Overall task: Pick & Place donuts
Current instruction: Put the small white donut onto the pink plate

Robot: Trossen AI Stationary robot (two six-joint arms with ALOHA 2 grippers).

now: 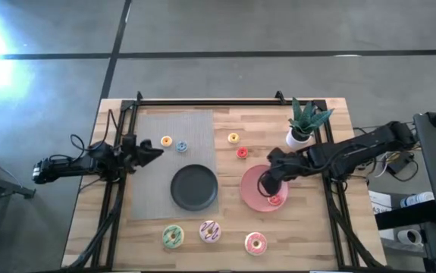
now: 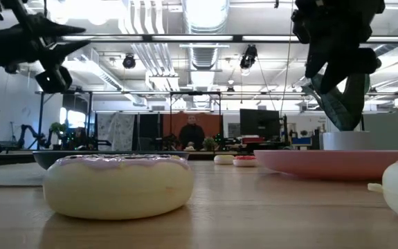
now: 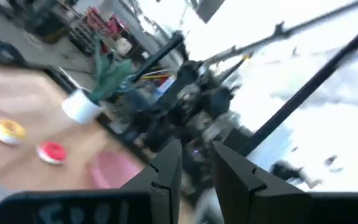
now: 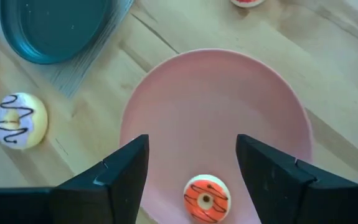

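Note:
In the high view my right gripper [image 1: 267,186] hovers over the pink plate [image 1: 252,189]. It is open, and a tiny orange-red donut [image 4: 206,198] lies flat on the plate between and below its fingers. My left gripper [image 1: 153,152] hangs above the grey mat [image 1: 153,189], open by a narrow gap and empty. Tiny orange [image 1: 166,141] and blue [image 1: 181,145] donuts lie on the mat's far part. Tiny yellow [image 1: 233,138] and red [image 1: 242,152] ones lie on bare wood. The green [image 1: 173,236], white streaked [image 1: 210,231] and pink [image 1: 255,243] donuts lie along the near edge.
A black plate [image 1: 194,186] sits on the mat between the arms. A potted plant [image 1: 305,121] stands at the far right, close behind my right arm. A black frame [image 1: 210,100] runs along the table's far and side edges. A person [image 2: 192,131] stands far off in the room.

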